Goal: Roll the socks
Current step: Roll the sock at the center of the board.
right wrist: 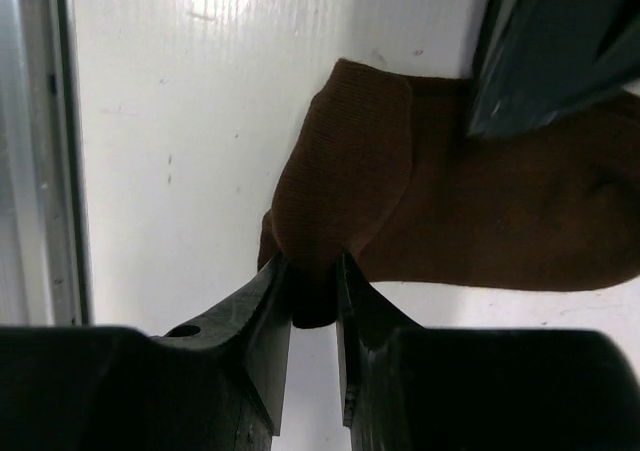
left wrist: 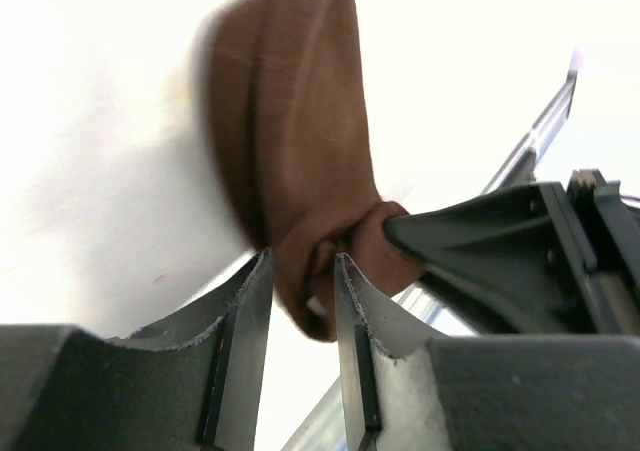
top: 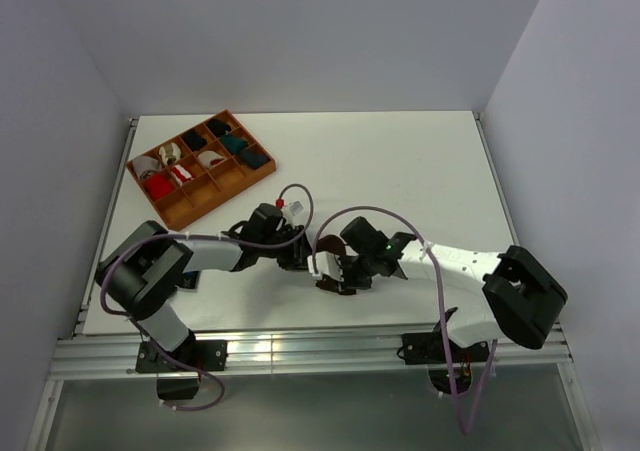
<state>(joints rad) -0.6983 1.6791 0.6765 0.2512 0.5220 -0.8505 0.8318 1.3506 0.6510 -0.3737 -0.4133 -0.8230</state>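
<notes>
Top external: left gripper [top: 303,261] is part open beside the socks and right gripper [top: 338,276] pinches them by the near edge of the table [top: 400,171].

Socks [right wrist: 480,221]: dark brown, soft fine-ribbed knit, lying mostly flat on the white table [right wrist: 180,121] close to its near edge. One end is doubled over on itself into a thick fold, with its edge bunched and raised off the surface.

Your left gripper [left wrist: 303,271] is part open by a fold at the near end of the brown socks [left wrist: 290,121], which lie on the white table [left wrist: 100,121]. The right gripper pinches that bunched end from the right.
</notes>
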